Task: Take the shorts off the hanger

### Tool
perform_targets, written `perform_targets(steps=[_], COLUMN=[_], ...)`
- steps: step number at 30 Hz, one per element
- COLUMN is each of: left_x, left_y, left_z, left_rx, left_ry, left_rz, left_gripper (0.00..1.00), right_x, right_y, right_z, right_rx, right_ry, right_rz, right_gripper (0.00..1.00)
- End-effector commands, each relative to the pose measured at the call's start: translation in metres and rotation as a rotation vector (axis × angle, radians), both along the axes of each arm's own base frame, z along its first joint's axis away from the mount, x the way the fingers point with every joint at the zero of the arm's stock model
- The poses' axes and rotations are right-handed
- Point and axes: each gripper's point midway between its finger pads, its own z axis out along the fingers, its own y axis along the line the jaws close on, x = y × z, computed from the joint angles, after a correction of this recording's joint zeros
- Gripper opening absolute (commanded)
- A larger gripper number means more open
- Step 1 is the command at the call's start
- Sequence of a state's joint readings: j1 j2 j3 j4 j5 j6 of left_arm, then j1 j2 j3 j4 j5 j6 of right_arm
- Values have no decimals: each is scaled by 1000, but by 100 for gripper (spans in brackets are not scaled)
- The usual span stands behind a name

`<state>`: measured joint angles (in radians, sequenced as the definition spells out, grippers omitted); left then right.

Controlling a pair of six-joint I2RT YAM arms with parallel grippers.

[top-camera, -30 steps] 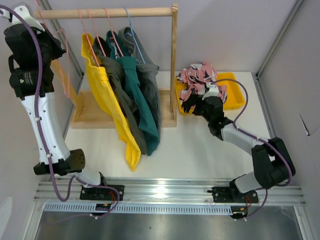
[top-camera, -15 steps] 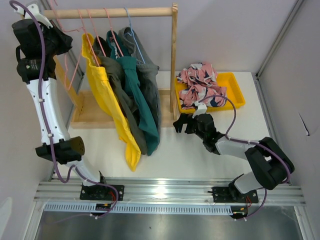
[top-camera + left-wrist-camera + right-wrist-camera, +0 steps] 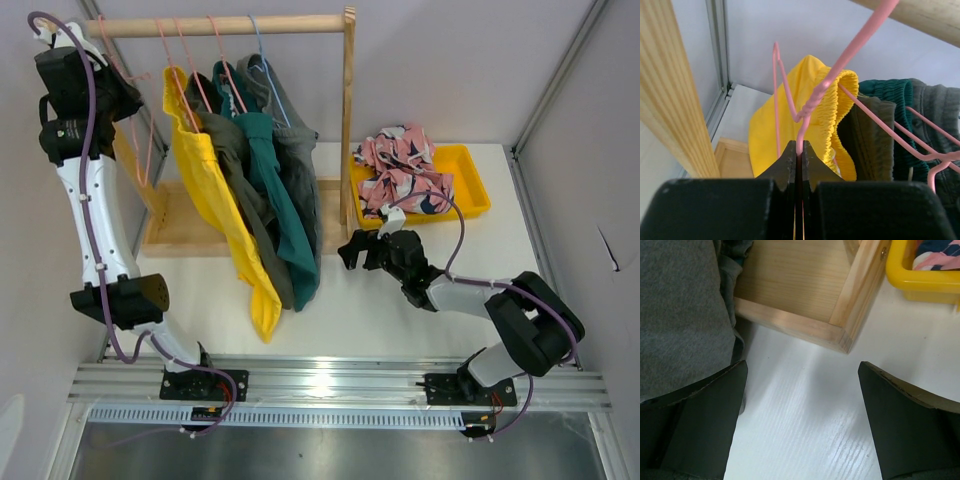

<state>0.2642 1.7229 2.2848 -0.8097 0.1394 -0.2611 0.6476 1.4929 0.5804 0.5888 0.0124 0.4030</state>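
Top external view: four shorts hang side by side on hangers from the wooden rail (image 3: pixel 280 22), from left to right the yellow shorts (image 3: pixel 215 195), olive shorts (image 3: pixel 232 160), teal shorts (image 3: pixel 277 200) and grey shorts (image 3: pixel 300 165). The pink patterned shorts (image 3: pixel 402 165) lie crumpled in the yellow tray (image 3: pixel 472 190) on the table (image 3: pixel 400 320), to the right of the rack's post. The left gripper (image 3: pixel 798 150) is raised at the left end of the rail, its jaws pressed together on the wire of a bare pink hanger (image 3: pixel 840 62) just below the twisted neck; the hanger's hook appears to sit on the rail, though the wrist view cuts it off. The right gripper (image 3: pixel 362 252) sits low over the table, between the hanging shorts and the tray, jaws spread wide and holding nothing. Its wrist view shows grey cloth beside one finger and a corner of the wooden base (image 3: pixel 805 330) ahead.
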Motion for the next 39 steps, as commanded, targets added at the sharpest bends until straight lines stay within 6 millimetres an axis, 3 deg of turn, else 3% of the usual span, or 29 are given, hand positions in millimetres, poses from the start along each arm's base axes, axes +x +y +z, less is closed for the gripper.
perform_targets(steps=[1,2,5,8,16,21,27,39], left_x=[-20,-25,-33,-48,-109,-124,-103,-46], left_y=[11,10,9,4,-28,-60,-94,-103], left_z=[12,17,21,35,80,95,79,35], left_rx=[21,22,28,36,37,36,-8,-34], left_ry=[-16,-28,-40,-73,-213,-273,-243,-150], left_rz=[60,62,66,67,1,-111,-262,-275], left_gripper=[3,24,67,80,81,73,66,62], right_x=[2,2,2,0,-4,-6,-8,-10], right_y=[7,7,9,10,14,16,17,19], right_z=[10,10,9,8,7,7,6,5], right_rx=[18,18,15,13,8,-2,-10,-20], right_ry=[-59,-59,-58,-56,-56,-57,-58,-60], right_rz=[19,19,24,29,44,51,53,56], right_gripper=[99,99,100,99,99,99,99,99])
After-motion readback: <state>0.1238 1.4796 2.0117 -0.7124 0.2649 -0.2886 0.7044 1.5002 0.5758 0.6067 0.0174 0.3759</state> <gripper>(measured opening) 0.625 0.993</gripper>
